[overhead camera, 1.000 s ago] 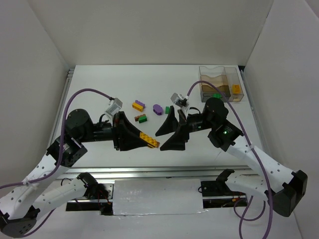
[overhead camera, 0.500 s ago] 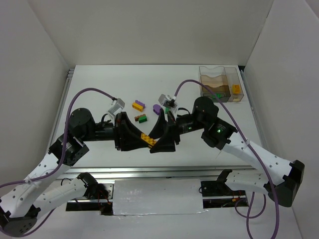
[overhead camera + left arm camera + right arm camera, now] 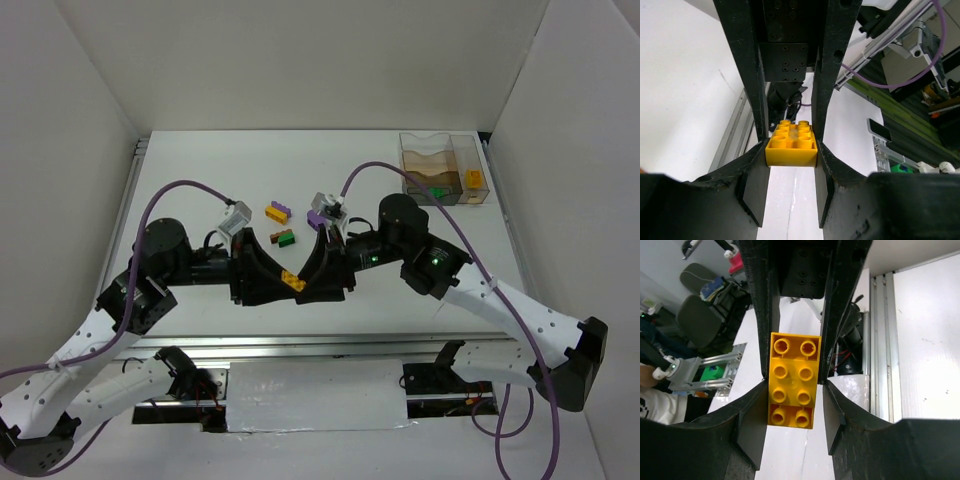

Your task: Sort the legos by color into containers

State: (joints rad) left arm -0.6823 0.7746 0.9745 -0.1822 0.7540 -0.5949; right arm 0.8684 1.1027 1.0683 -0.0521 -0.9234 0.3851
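Near the front of the table [image 3: 330,170], one yellow-orange brick [image 3: 292,281] clamped by left jaws and right jaws alike.

A robotics lab: white booth walls [image 3: 300,60] enclose the table [image 3: 200,190], aluminium rails [image 3: 300,345] run along its six o'clock edge, and grey office chairs [image 3: 697,317] stand at nine o'clock in the right wrist view.

yellow brick [image 3: 293,281]: from above only a sliver shows between 2 pairs of black jaws.
right gripper [image 3: 794,384]: whether its jaws press the brick or stand just off it cannot be told.
purple brick [image 3: 314,217]: right part hidden behind the right wrist camera [image 3: 326,205].
containers [image 3: 440,145]: far right corner crossed by a purple cable [image 3: 365,170]; what lies inside there is unclear.
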